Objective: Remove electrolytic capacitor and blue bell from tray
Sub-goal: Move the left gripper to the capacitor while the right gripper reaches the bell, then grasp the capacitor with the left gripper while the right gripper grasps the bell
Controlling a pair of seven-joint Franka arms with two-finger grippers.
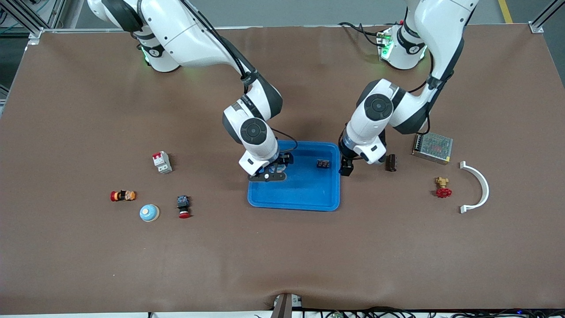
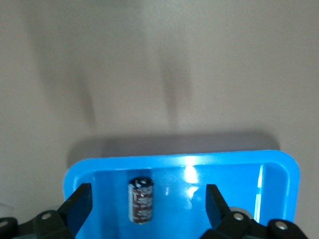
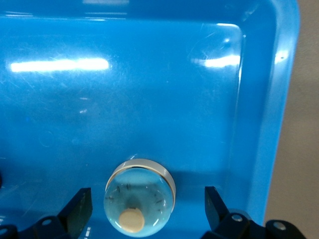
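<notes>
Under the right tool (image 1: pixel 267 173), the blue bell (image 3: pixel 139 196) is cut off.

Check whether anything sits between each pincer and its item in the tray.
Nothing visible does. The blue bell lies uncovered in the tray between the right pincer's open fingers; the electrolytic capacitor lies likewise ahead of the open left pincer.

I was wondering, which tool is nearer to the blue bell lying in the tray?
Right. The right tool hangs open directly over the blue bell; the left tool, also open, is at the tray rim toward the left arm's end, by the capacitor.
</notes>
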